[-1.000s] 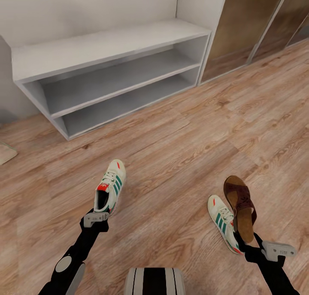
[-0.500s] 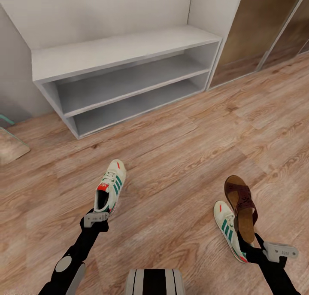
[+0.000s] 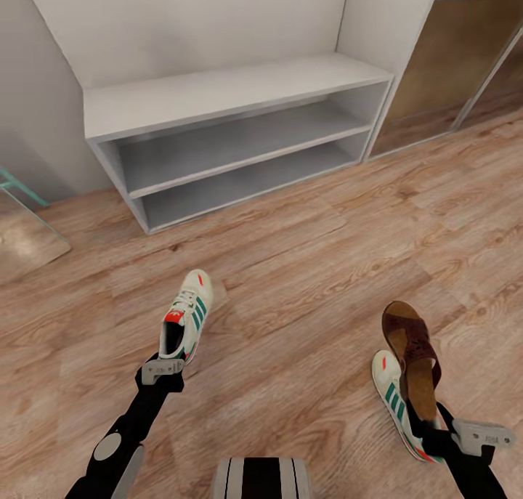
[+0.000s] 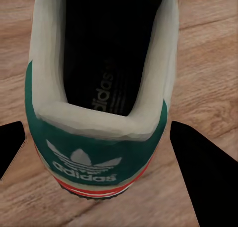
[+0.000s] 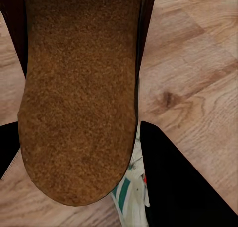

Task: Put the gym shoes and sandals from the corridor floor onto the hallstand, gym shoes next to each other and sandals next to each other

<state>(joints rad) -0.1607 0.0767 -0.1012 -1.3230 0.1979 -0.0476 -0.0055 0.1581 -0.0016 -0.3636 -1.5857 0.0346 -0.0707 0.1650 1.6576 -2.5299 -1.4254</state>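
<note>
Left tool [image 3: 168,366] clamped on gym shoe [image 3: 186,316] heel, right tool [image 3: 434,431] on sandal [image 3: 414,356], arms forward

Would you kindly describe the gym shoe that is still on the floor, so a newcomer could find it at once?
Start at the pale hallstand and come across the wood floor toward the robot's right arm. The floor-bound gym shoe lies beneath the brown sandal held in the right pincer. Its twin is lifted, heel in the left pincer.

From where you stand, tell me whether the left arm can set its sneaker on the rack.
Probably not yet: the left gripper holds the sneaker, but open floor separates it from the rack.
</note>
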